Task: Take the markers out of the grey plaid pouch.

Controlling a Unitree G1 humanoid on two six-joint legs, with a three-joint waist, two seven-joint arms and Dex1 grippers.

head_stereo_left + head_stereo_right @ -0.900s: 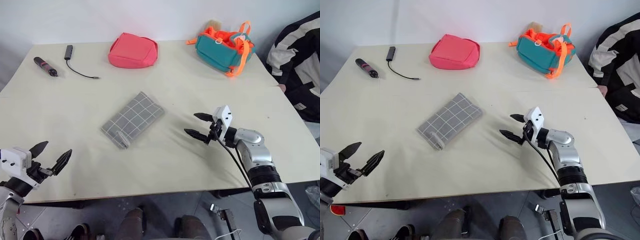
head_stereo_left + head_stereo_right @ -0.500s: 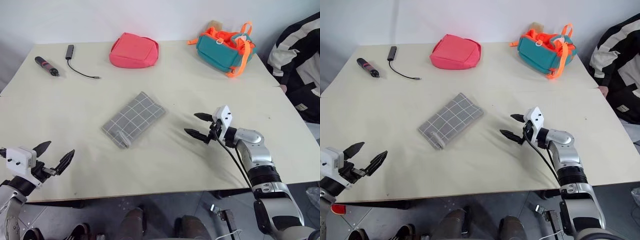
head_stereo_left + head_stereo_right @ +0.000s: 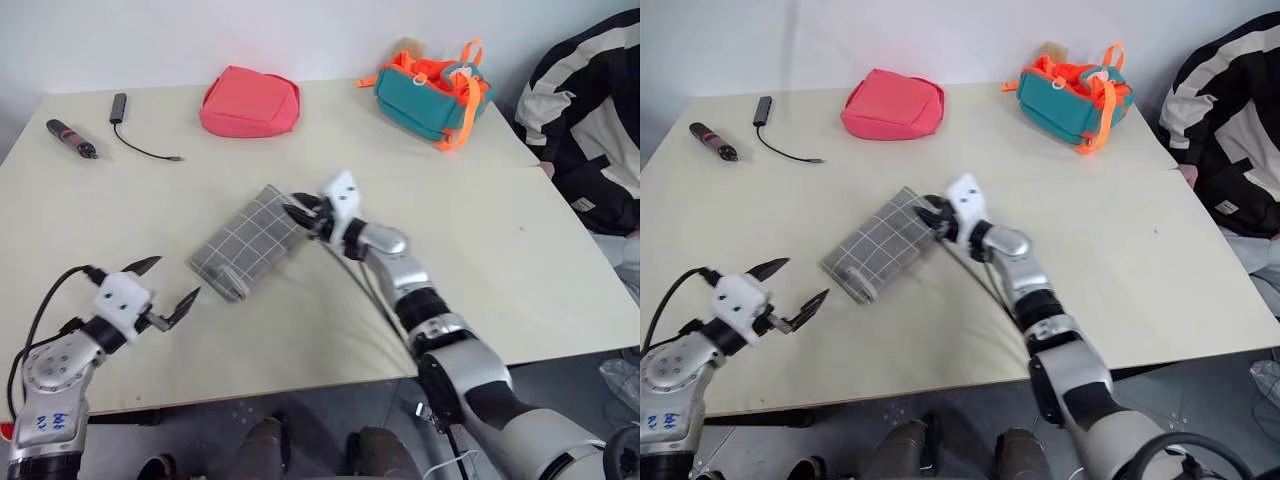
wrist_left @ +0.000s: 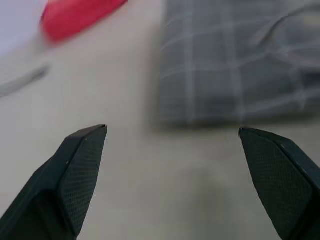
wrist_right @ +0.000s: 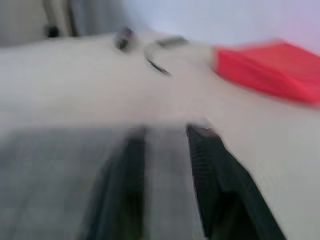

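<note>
Reaching across the cream table [image 3: 480,250], the right gripper [image 3: 303,213] moves above the far right edge of the grey plaid pouch [image 3: 243,243], its two black fingers drawn close together over the fabric edge; whether they pinch the cloth cannot be told.

Lying slantwise at the table's middle, the pouch looks closed. Near the front left edge, the left gripper [image 3: 166,287] hovers with its jaws spread wide and empty, just short of the pouch's near end. Along the far side sit a pink-red pouch [image 3: 250,101], a teal-and-orange bag [image 3: 430,88], a dark pen-like tool [image 3: 68,138] and a black cable [image 3: 135,135].
</note>
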